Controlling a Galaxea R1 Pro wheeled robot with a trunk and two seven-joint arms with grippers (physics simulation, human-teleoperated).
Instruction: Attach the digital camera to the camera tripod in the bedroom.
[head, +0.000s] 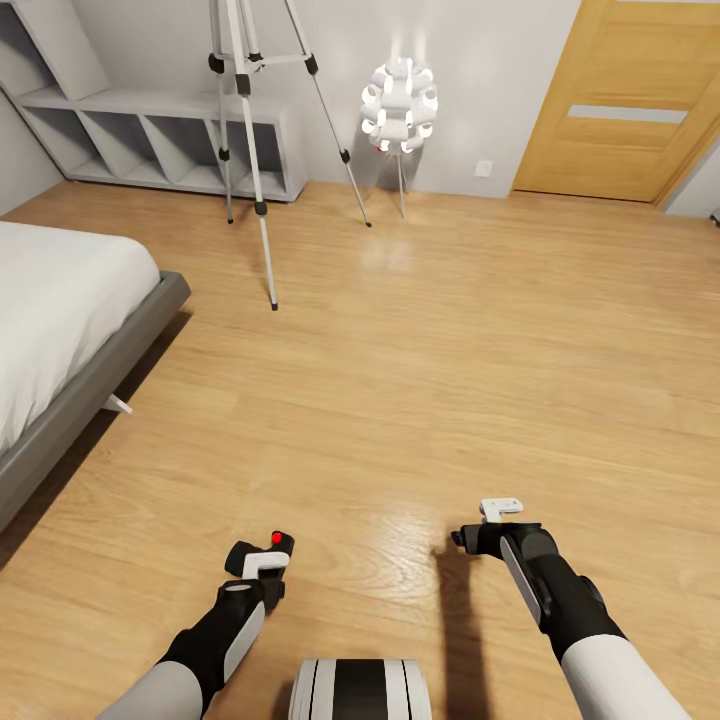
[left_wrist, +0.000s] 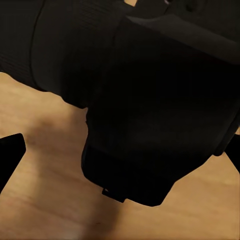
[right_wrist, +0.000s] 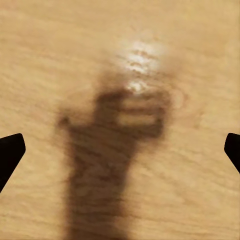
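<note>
The camera (left_wrist: 150, 100) is a black, boxy body, looming large and dark between the fingers of the left claw (head: 262, 565), which grips it low over the wooden floor (head: 420, 380). The tripod (head: 250, 130) stands well ahead on silver-white legs with black joints, beside the grey shelf unit (head: 150, 140), whose compartments hold nothing. The right claw (head: 500, 512) hangs open over the floor, fingertips (right_wrist: 10, 152) wide apart. A white petal lamp (head: 400, 105) glows near the tripod.
</note>
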